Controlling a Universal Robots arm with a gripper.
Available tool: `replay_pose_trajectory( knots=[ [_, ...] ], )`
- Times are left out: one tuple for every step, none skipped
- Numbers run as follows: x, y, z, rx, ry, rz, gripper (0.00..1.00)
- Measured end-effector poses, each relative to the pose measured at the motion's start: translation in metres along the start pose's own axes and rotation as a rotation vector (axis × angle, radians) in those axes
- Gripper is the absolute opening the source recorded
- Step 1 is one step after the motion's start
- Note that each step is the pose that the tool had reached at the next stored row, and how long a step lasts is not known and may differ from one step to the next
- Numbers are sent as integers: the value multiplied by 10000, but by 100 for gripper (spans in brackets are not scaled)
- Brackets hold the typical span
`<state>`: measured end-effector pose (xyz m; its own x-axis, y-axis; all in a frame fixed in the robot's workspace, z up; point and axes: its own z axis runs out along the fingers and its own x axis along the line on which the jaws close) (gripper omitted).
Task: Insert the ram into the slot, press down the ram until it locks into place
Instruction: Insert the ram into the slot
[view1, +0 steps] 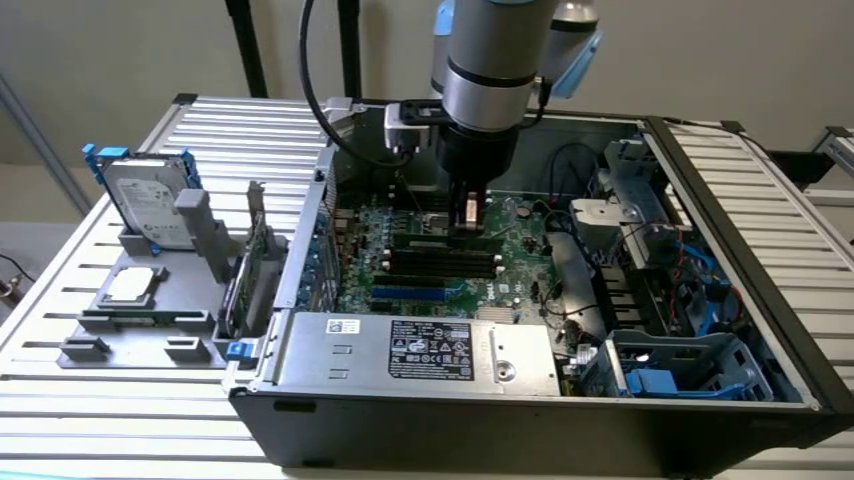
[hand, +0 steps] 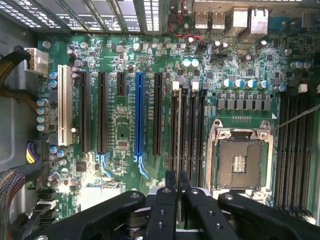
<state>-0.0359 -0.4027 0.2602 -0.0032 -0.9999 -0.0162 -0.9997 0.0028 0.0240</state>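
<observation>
The gripper is positioned low inside the open case, above the motherboard. Its two fingers are clenched narrowly on the ram, which is seen edge-on in the wrist view as a thin pale strip between them. The ram is held upright and parallel to the bank of black sockets. It is aligned over the slot on the side of the bank nearest the blue socket. The CPU socket lies just beside the bank on the opposite side. Whether the ram is seated or the end clips are engaged cannot be told. In the exterior view, a hard drive is stood outside the case, toward the exterior view's left.
</observation>
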Motion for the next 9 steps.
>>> replay_pose_trajectory(
  knots=[
    [0,2,10,23,2,-1,13],
    [0,4,20,54,5,-1,13],
    [1,7,30,88,7,-2,13],
    [1,11,41,108,10,-2,13],
    [1,16,54,120,12,-2,13],
    [1,22,65,130,13,-2,13],
    [1,29,78,135,16,-2,13],
    [2,33,87,137,20,-2,13],
    [2,34,93,138,25,-1,13]
  ],
)
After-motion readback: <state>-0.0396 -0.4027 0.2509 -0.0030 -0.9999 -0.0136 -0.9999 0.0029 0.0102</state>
